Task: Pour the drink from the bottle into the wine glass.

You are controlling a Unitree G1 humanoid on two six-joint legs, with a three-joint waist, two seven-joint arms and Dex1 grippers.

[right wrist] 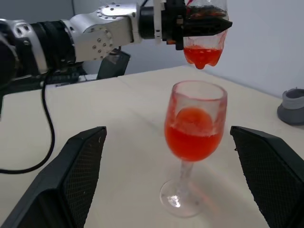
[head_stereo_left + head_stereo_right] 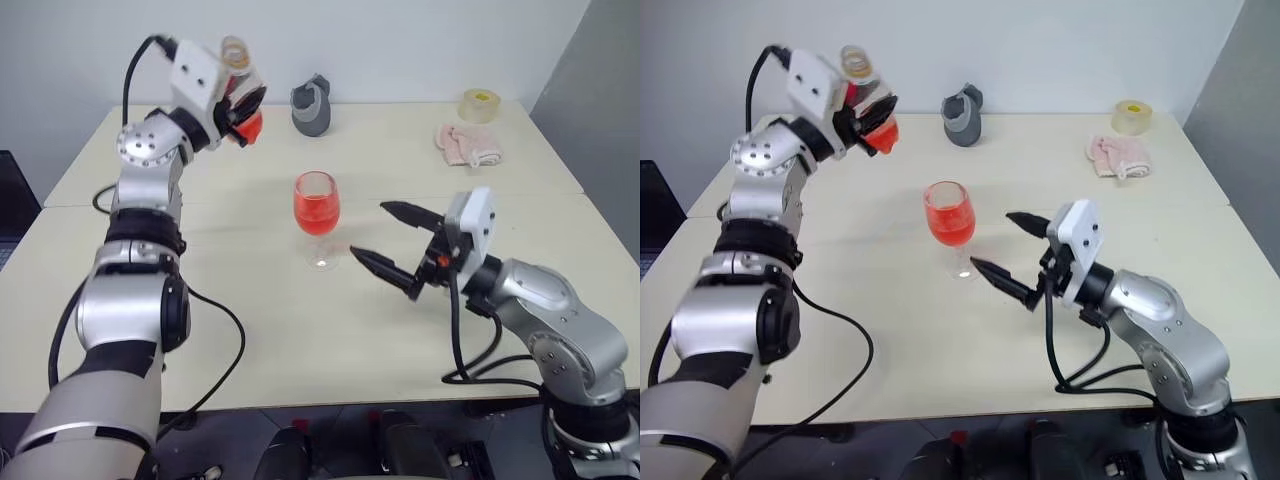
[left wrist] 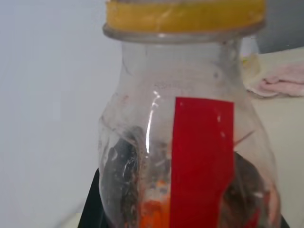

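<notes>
One wine glass [image 2: 317, 217] stood upright mid-worktop [image 2: 300, 340], its bowl half full of red drink [image 1: 194, 135]. One bottle [image 2: 240, 88], upright with open mouth up, was raised at far left, the left gripper [image 2: 240, 112] fingers clamped on it. The right gripper [image 2: 398, 245] fingers were spread apart, just right of the glass.

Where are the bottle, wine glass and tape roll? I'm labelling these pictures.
bottle [image 3: 190, 142], left wrist view, on its red label.
wine glass [image 1: 194, 137], right wrist view, on its bowl.
tape roll [image 2: 479, 105], left eye view, on its side.
</notes>
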